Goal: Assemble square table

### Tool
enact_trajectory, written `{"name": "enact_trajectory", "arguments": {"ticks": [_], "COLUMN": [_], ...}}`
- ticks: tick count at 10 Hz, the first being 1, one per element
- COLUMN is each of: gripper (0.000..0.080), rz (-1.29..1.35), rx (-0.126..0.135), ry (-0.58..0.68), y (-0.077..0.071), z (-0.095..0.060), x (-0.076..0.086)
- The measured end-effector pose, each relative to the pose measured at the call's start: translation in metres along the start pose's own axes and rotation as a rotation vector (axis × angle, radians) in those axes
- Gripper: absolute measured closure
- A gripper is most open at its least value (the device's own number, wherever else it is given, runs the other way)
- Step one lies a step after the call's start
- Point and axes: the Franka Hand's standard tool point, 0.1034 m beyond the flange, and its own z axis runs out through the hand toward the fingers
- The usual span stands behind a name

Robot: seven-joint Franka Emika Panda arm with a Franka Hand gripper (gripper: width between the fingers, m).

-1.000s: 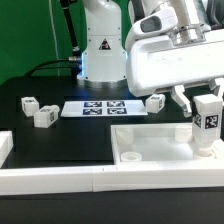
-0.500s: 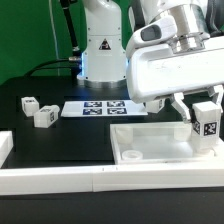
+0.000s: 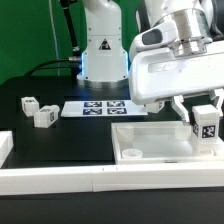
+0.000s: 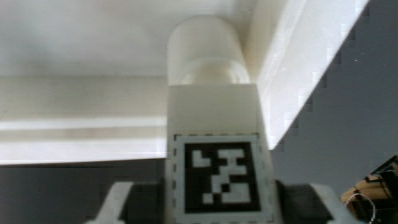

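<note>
The pincer (image 3: 203, 108) is clamped on an upright white leg (image 3: 206, 128) at the square panel's (image 3: 150, 148) 4 o'clock corner. Step in hand: seating the leg. Next it likely needs lining up over the corner socket, then lowering straight.

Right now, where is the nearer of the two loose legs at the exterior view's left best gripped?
Probably mid-length across its flat sides, from above: the loose leg lies free on the table. The gripper must first place its held leg.
</note>
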Motion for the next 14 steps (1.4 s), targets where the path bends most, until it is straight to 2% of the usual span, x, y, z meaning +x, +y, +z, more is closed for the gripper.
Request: {"name": "enact_trajectory", "arguments": {"ticks": [1,2,3,6,11,14], "gripper": [0.0424,0.0286,0.0193,0.0152,0.015,0.015], "rz": [0.0,0.0,0.0,0.0,0.0,0.006], "rx": [0.0,0.001,0.001,0.001,0.001,0.008], "ry": [-0.003,-0.004,-0.004,-0.005,-0.01,-0.081], "y": [0.0,0.0,0.0,0.0,0.001,0.018], "z": [0.0,0.001,0.001,0.001,0.001,-0.007], "x": [-0.001,-0.001,-0.001,-0.002,-0.002,0.018]}}
